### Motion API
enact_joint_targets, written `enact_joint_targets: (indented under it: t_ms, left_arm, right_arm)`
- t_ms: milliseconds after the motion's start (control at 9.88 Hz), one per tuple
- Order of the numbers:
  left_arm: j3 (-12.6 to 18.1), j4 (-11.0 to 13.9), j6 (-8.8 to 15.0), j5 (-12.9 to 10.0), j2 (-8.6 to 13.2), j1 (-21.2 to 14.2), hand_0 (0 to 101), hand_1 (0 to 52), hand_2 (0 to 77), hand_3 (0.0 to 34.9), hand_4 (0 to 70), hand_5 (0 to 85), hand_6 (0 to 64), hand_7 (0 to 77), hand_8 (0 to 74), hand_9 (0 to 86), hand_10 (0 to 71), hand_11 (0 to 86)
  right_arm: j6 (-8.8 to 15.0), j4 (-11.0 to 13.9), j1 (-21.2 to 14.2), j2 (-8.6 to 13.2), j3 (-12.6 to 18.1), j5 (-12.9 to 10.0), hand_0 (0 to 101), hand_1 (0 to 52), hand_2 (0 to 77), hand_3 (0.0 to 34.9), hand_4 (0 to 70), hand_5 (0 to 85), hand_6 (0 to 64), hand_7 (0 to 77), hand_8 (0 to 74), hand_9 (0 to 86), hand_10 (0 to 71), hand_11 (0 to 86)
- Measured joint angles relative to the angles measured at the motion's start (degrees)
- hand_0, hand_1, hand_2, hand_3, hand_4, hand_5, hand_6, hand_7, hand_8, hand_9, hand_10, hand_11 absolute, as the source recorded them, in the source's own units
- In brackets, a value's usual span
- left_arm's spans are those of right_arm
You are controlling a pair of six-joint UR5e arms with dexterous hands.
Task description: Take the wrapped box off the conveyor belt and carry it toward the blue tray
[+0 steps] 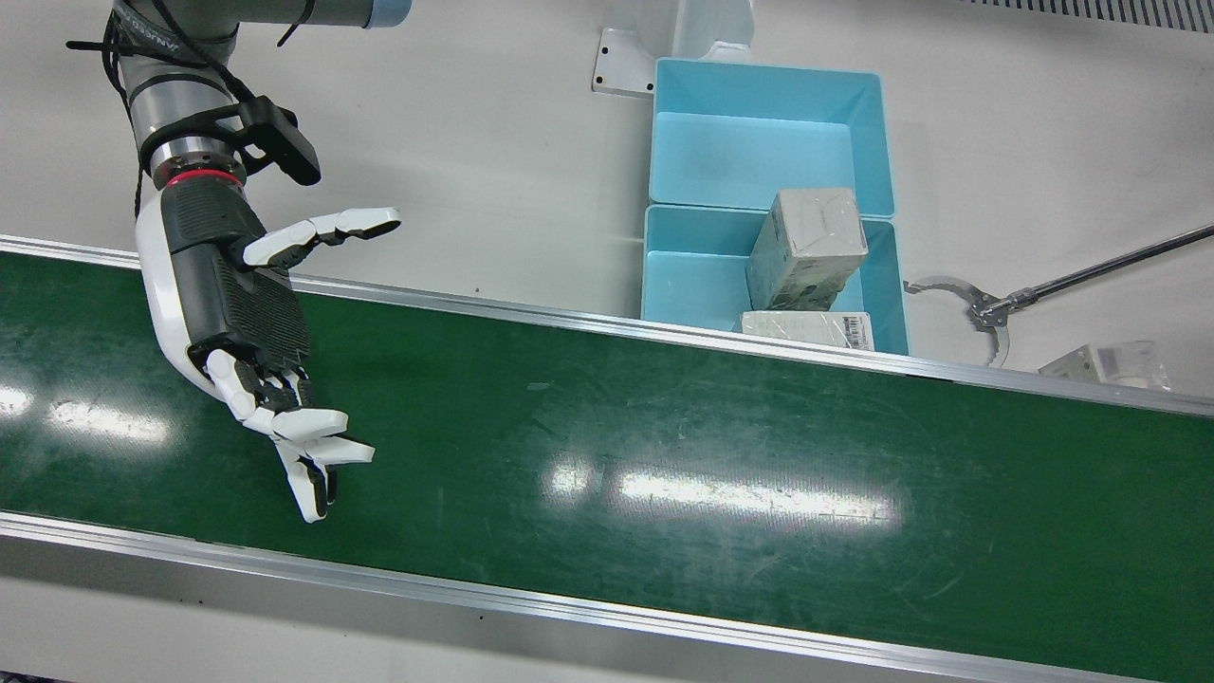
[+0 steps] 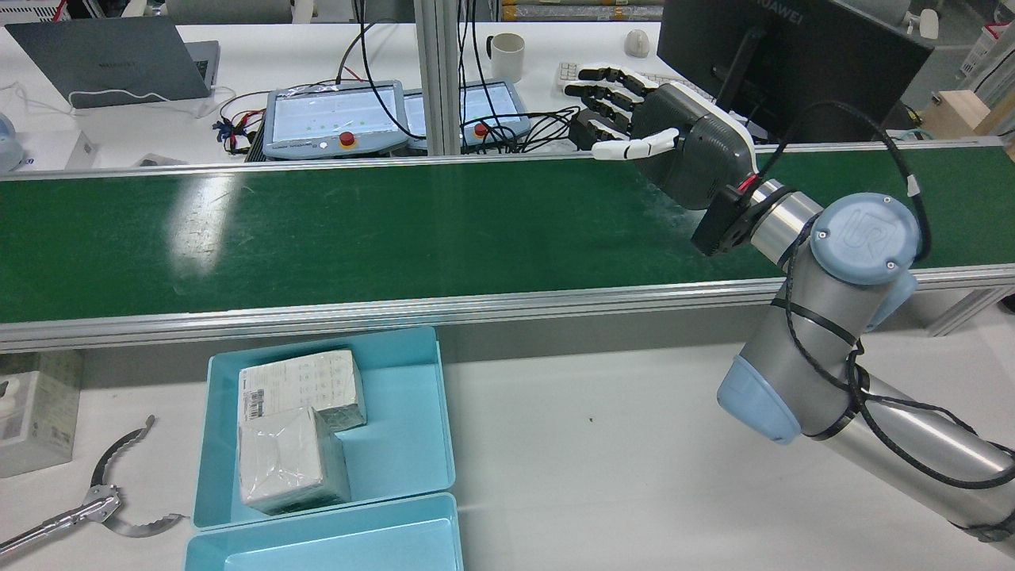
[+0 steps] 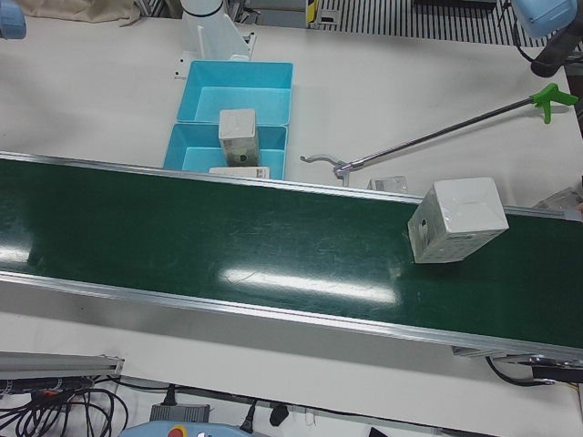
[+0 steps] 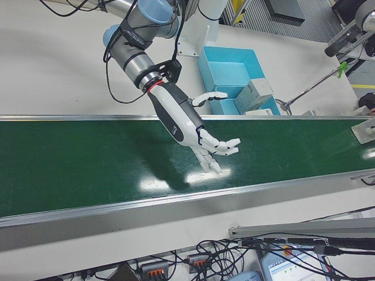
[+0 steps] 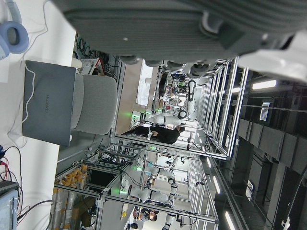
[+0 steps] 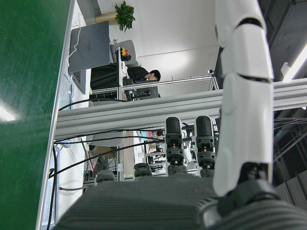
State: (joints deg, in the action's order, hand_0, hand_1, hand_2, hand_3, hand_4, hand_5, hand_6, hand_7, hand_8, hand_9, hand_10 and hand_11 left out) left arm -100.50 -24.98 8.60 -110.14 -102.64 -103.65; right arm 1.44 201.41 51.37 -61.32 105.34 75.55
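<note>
A wrapped white box sits tilted on the green conveyor belt, far toward the left arm's end, and shows at the belt's edge in the right-front view. My right hand hovers open over the other end of the belt, palm sideways, holding nothing. It is a long way from the box. Only the palm of my left hand shows, in its own view, with nothing in it. The blue tray beside the belt holds two wrapped boxes.
A second, empty blue tray adjoins the first. A long reacher tool and another wrapped box lie on the white table beside the trays. Laptops, pendants and cables lie beyond the belt's far rail.
</note>
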Motion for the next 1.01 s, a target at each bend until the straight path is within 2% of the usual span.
enact_joint_targets:
  t_ms: [101,304,911,1012]
  left_arm:
    - [0.0,0.0,0.0,0.0,0.0,0.0,0,0.0,0.5,0.0,0.0,1.1,0.0,0.0,0.0,0.0,0.5,0.0]
    - [0.0,0.0,0.0,0.0,0.0,0.0,0,0.0,0.5,0.0,0.0,1.1,0.0,0.0,0.0,0.0,0.5,0.0]
    - [0.0,0.0,0.0,0.0,0.0,0.0,0,0.0,0.5,0.0,0.0,1.1,0.0,0.5,0.0,0.0,0.0,0.0]
    - [0.0,0.0,0.0,0.0,0.0,0.0,0,0.0,1.1,0.0,0.0,1.1,0.0,0.0,0.0,0.0,0.0,0.0]
  right_arm:
    - [0.0,0.0,-0.1,0.0,0.0,0.0,48,15.8,13.1,15.4,9.3,31.1,4.9,23.5,0.0,6.0,0.0,1.1]
    - [0.0,0.0,-0.1,-0.1,0.1,0.0,49,15.8,14.2,15.4,11.5,31.1,4.9,23.5,0.0,6.0,0.0,1.1]
    - [-0.1,0.0,0.1,-0.2,0.6,-0.1,49,15.8,14.2,15.6,10.4,31.1,4.9,22.9,0.0,6.0,0.0,1.6]
    - [-0.1,0.0,0.2,-0.2,0.8,0.0,49,15.8,14.2,16.8,10.4,31.1,4.4,22.9,0.0,6.0,0.0,1.6]
